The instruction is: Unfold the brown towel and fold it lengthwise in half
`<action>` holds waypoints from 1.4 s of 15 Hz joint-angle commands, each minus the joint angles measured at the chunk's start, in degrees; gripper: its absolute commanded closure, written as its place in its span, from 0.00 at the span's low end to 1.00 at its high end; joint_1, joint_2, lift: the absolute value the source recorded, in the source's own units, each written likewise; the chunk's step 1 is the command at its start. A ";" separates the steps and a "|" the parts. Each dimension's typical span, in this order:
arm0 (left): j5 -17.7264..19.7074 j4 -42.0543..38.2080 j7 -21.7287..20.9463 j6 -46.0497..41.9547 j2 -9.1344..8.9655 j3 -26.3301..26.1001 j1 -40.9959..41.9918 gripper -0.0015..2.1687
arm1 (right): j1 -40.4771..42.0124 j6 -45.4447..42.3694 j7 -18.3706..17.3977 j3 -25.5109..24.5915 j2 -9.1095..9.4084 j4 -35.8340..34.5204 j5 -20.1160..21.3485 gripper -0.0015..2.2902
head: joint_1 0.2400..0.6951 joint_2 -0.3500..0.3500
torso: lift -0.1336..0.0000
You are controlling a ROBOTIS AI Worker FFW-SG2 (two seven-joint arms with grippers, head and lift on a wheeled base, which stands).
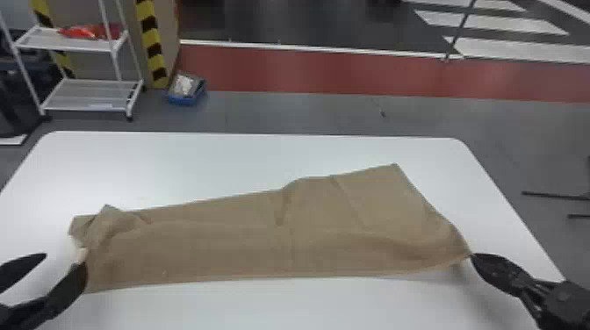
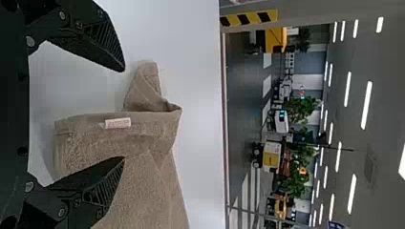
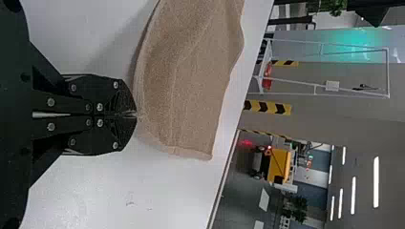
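Creased, nubby brown towel (image 1: 246, 241) on smooth table (image 1: 219, 162)

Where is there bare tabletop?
Bare table: between brown towel and far edge, and on the near side between left pincer and right pincer. Crowded: the towel's left end by the one, its near right corner in the other.

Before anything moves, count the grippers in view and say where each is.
2. The left gripper is at the brown towel's left end, jaws apart; the right gripper is at the towel's near right corner, jaws closed on it.
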 commanded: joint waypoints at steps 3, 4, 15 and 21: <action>-3.88 0.88 -0.69 2.12 0.00 -1.75 -0.51 0.19 | 0.00 0.14 -0.07 0.09 0.02 0.01 0.22 0.53 | 1.00 0.29 | 0.11; -4.14 0.88 -0.78 3.00 0.00 -1.75 -0.51 0.19 | 0.00 0.14 -0.07 0.09 0.02 0.01 0.22 0.53 | 1.00 0.29 | 0.11; -5.02 -1.49 -3.16 7.57 -0.35 0.28 0.10 0.47 | 0.79 -0.04 -0.07 -0.88 0.46 0.36 0.22 0.53 | 1.00 0.27 | 0.11; -3.88 -14.24 2.91 18.29 -1.93 2.21 2.83 0.81 | 3.96 0.49 0.02 -2.72 2.13 -6.94 -0.05 0.53 | 1.00 0.29 | 0.11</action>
